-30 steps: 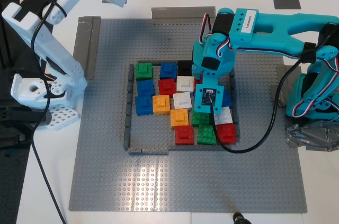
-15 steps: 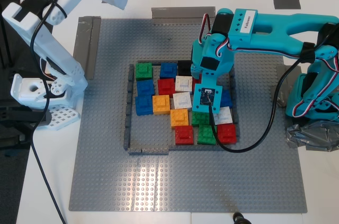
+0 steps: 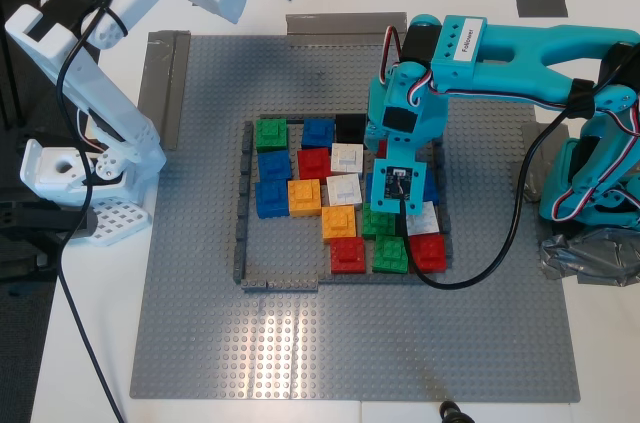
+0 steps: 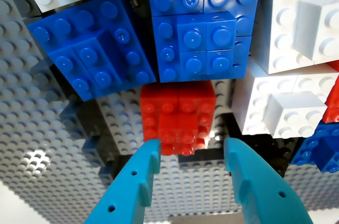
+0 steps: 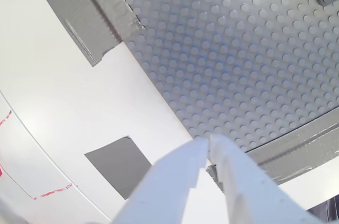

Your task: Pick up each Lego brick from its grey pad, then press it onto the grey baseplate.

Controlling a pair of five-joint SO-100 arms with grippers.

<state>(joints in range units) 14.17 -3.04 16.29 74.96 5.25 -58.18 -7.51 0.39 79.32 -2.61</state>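
Teal first claw (image 4: 190,173), jaws spread, hovers just beside small red studded brick (image 4: 178,116) on grey studded baseplate (image 3: 300,363); white second claw (image 5: 207,152) clenched empty over white table (image 5: 47,102).

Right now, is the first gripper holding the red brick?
No. In the first wrist view my first gripper is open, and the red brick sits on the baseplate just beyond its fingertips.

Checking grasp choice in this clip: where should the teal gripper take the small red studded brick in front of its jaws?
Judging by the first wrist view, grip the small red studded brick across its two smooth side walls, descending from above. My first gripper is open and straddles it; blue bricks crowd its far side.
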